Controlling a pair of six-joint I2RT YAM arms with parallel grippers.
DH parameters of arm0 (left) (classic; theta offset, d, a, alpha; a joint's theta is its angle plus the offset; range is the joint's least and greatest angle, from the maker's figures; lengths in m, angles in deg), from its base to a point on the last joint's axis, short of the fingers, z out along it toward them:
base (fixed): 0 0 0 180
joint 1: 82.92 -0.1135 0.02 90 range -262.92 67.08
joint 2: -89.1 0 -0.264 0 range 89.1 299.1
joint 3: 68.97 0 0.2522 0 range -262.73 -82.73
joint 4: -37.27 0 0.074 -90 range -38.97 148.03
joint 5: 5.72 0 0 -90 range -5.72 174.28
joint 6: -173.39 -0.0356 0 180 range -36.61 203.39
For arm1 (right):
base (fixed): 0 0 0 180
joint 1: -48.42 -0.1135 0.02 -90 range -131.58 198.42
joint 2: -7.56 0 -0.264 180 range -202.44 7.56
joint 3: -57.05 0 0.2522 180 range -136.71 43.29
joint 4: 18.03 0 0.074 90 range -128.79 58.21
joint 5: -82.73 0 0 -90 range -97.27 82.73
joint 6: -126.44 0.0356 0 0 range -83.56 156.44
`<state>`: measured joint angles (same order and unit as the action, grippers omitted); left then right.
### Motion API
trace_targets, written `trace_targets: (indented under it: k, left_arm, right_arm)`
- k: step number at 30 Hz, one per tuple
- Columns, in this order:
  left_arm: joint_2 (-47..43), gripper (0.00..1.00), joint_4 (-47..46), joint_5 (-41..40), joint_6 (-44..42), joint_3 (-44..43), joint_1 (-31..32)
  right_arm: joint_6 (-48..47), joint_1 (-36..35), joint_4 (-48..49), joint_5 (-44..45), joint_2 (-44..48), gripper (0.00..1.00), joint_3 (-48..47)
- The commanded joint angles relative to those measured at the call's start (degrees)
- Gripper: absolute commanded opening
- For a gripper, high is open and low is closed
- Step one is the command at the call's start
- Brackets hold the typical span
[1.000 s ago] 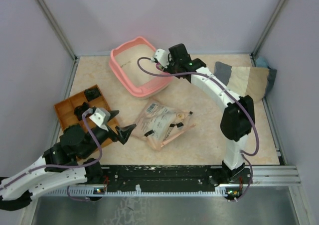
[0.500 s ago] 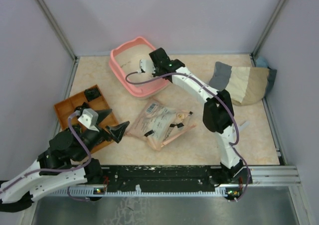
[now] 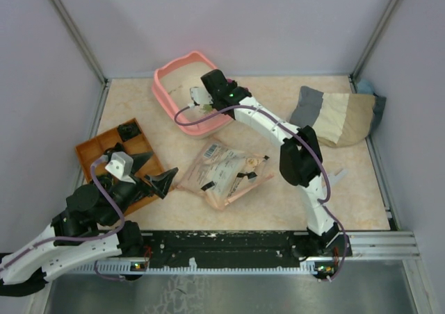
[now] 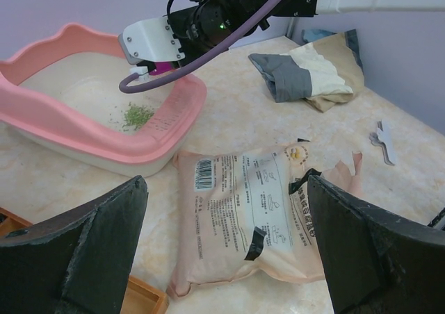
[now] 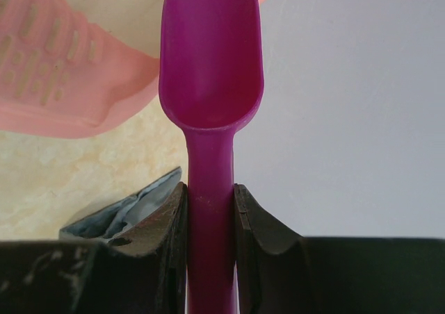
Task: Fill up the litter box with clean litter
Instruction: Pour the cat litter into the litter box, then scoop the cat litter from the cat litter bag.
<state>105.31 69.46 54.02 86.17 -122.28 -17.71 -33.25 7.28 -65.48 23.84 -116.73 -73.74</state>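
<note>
Right gripper (image 5: 211, 196) clamped on the handle of the magenta scoop (image 5: 211, 71), jaws tight against both sides of the stem, bowl forward and bare of granules. Seen from above, has swung within the last second from the 3 o'clock rim of the litter box (image 3: 167, 74) inward, and now hangs over the box floor just inside that wall. Below and beside the scoop, inside the box toward its 4 o'clock corner, the clean litter (image 4: 138, 114) – one small loose green pile, most of the pale floor uncovered. Empty bowl above a pile reads as one load delivered; filling looks barely begun, with more trips likely to the source.

Edges next: raised pink rim between scoop and table, so any way out toward 3 or 5 o'clock needs lift first, or risks catching the wall and shoving the box. Purple cable loops low across the same rim.

Outward from the box: printed paper bag (image 3: 226, 171) flat at 5 o'clock, near the box corner but apart from it. Bare table (image 3: 361, 182) at 3 to 4 o'clock – the widest lane for the right arm – bounded by the folded cloth (image 3: 334, 112) at 3 o'clock. Left gripper (image 3: 158, 171) spread wide and holding nothing, drawn back slightly toward 8 o'clock beside the orange tray (image 3: 90, 154), aimed at the bag and well apart from the box.
</note>
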Motion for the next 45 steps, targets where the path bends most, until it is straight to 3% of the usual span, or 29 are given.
trace_targets:
  k: [1, 8, 16, 24, 36, 45]
  left_arm:
    - [-0.9, 1.00, -0.9, -0.8, 0.1, 0.5, -0.2]
    - [-0.8, 1.00, -1.2, -0.9, 0.2, 0.9, -0.3]
    - [0.5, 0.98, -1.8, -0.9, 0.5, 1.3, -0.2]
    - [4.9, 0.95, -1.7, 1.2, 2.7, -0.4, -0.2]
    - [22.9, 0.85, -2.4, 18.7, 2.4, -4.3, -0.2]
    - [38.2, 0.70, -9.1, 33.4, -0.4, -6.6, -0.2]
  right_arm:
    - [-1.9, -0.4, 4.2, 2.7, 2.6, 0.00, -0.8]
    - [2.9, -0.4, 1.6, 0.1, 4.2, 0.00, -1.6]
    - [21.0, 1.0, -7.4, -8.0, 9.0, 0.00, -2.9]
    - [37.3, 3.2, -7.6, -16.3, 24.4, 0.00, 10.8]
    - [46.2, 3.4, -11.1, -24.4, 53.4, 0.00, 39.7]
    - [52.3, 5.0, -16.0, -19.4, 63.9, 0.00, 46.4]
